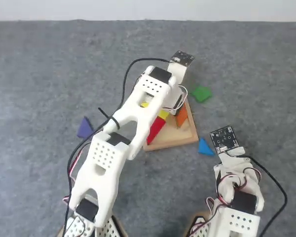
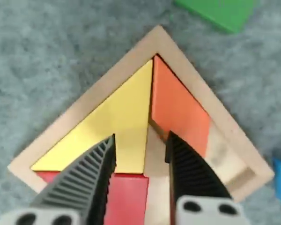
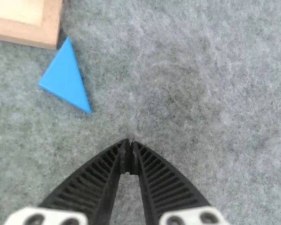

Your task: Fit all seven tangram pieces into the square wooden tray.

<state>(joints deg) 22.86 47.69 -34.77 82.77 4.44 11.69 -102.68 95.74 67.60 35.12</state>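
Two arms stood at the near edge of the grey felt table top (image 1: 39, 74) in the high view. The right arm (image 1: 237, 197) sat at 5 o'clock from the square wooden tray (image 1: 175, 140). The right gripper (image 3: 129, 145) hung over bare felt with its jaws pressed fully together and nothing between them. A blue triangle (image 3: 65, 79) lay flat on the felt just ahead of that gripper, at 4 o'clock from the tray and just off one tray corner (image 3: 28, 23), not touching it. A purple triangle (image 1: 85, 127) lay well apart at 9 o'clock from the tray. The left arm (image 1: 138, 106) extended over the tray, covering much of it. The left gripper (image 2: 141, 138) hung above the tray interior with its jaws parted by a moderate gap and nothing in their grasp. Three pieces lay inside the tray. A yellow triangle (image 2: 112, 122) and an orange parallelogram (image 2: 178, 108) met edge to edge and filled one corner. A red piece (image 2: 126, 197) lay against the yellow triangle. Bare wood showed beside the orange parallelogram. A green piece (image 1: 201, 94) lay on the felt, at 1 o'clock from the tray and near it.
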